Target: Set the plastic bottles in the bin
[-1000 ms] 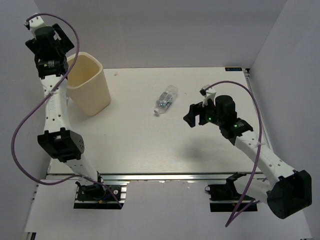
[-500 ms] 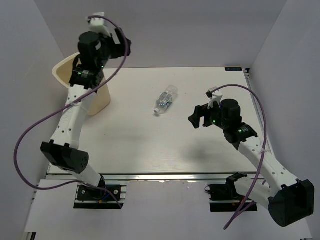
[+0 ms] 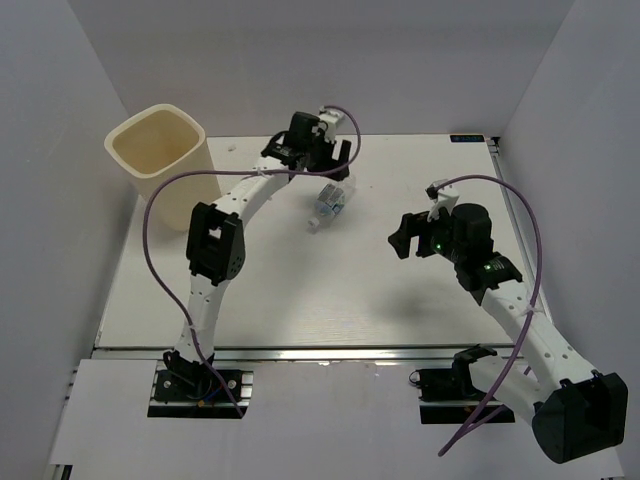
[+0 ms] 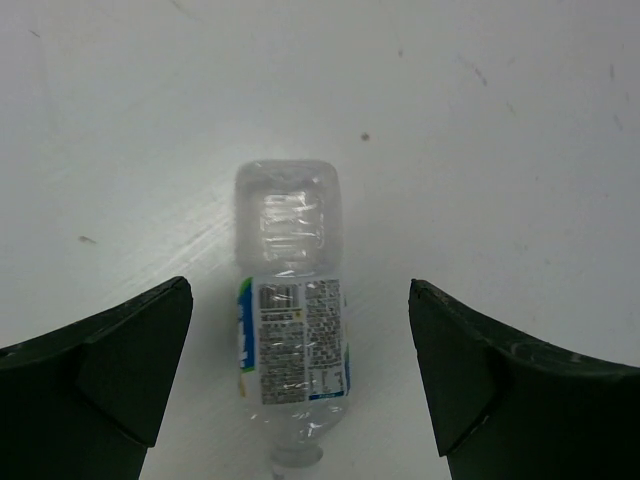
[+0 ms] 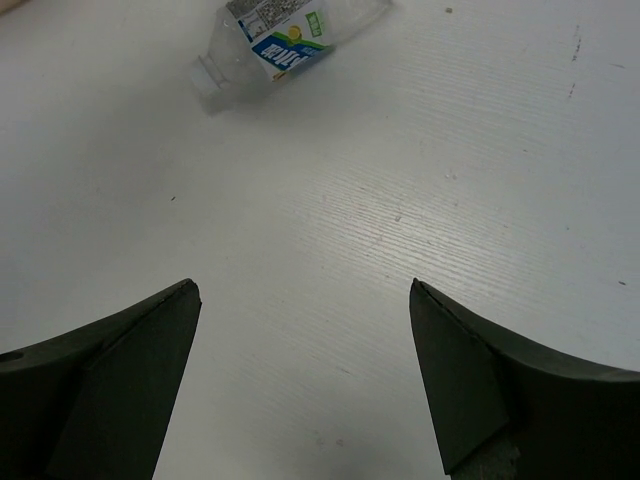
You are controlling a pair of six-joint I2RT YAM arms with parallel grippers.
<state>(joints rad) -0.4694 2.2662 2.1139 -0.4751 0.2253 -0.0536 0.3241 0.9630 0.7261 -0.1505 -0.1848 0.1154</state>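
Note:
One clear crinkly plastic bottle (image 3: pixel 328 205) with a blue label lies on its side on the white table, far of centre. My left gripper (image 3: pixel 329 176) hangs open just above it. In the left wrist view the bottle (image 4: pixel 290 340) lies between the two spread fingers, neck toward the camera, and the left gripper (image 4: pixel 300 290) touches nothing. My right gripper (image 3: pixel 408 236) is open and empty, to the right of the bottle; in its wrist view (image 5: pixel 303 290) the bottle (image 5: pixel 285 35) lies ahead at the top. The cream bin (image 3: pixel 122 140) stands at the far left corner. No other bottle shows.
White walls close in the table on the left, back and right. The left arm's purple cable (image 3: pixel 160 200) arcs over the table beside the bin. A metal rail (image 3: pixel 330 352) runs along the near edge.
My left arm has swung from the bin at the far left across to the right and now hovers over the bottle. My right gripper has drawn slightly right. The bottle has not moved.

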